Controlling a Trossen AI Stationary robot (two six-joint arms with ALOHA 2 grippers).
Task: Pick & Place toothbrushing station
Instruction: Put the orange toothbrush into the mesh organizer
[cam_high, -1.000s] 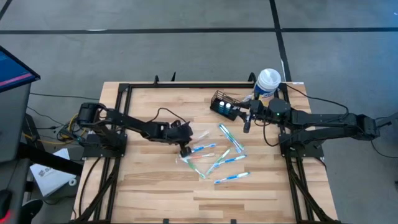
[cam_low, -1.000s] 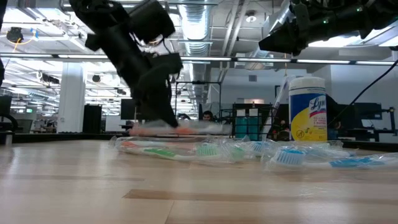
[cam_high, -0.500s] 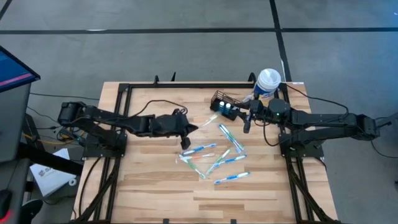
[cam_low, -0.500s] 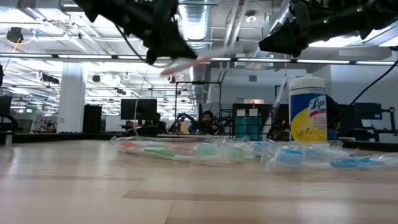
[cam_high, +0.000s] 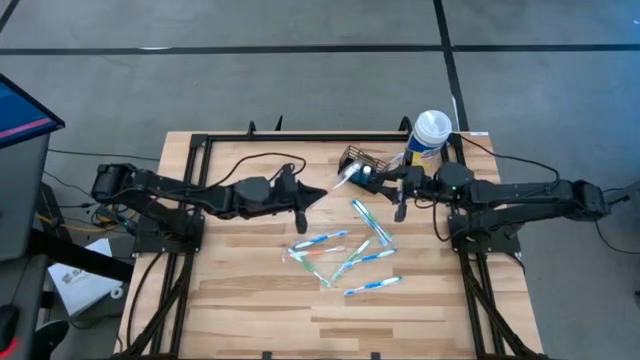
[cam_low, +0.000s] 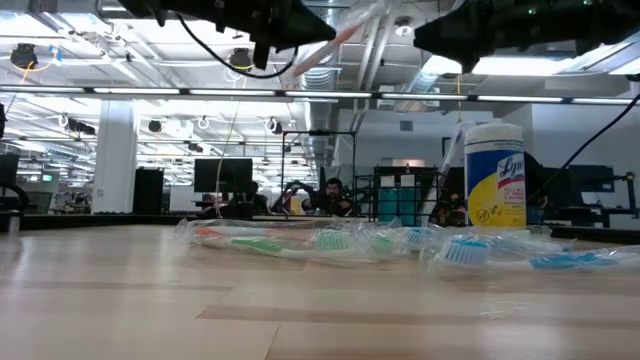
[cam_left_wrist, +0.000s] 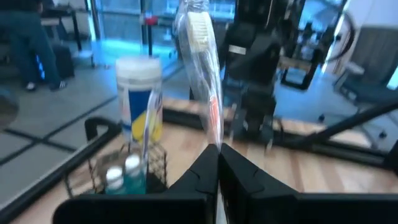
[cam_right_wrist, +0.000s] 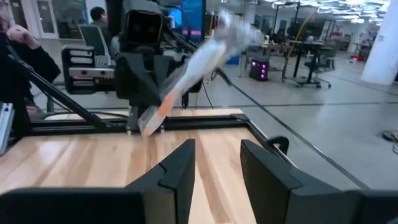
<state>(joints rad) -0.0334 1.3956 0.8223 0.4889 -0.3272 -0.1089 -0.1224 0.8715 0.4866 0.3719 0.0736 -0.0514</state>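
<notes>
Overhead, the left end effector (cam_high: 305, 197) grasps a wrapped toothbrush (cam_high: 341, 177) — its bristles visible only wrist-side (right end effector (cam_high: 400, 207) released).

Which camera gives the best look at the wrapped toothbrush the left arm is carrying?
The left wrist view: the wrapped toothbrush stands up large from the shut left pincer, bristles plain. The right wrist view shows it slanted and blurred. The high view shows a small pale sliver near the black wire basket. The low view shows only part of it.

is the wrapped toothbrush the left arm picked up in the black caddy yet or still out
Out. The left gripper is shut on the wrapped toothbrush, holding it in the air short of the black caddy.
</notes>
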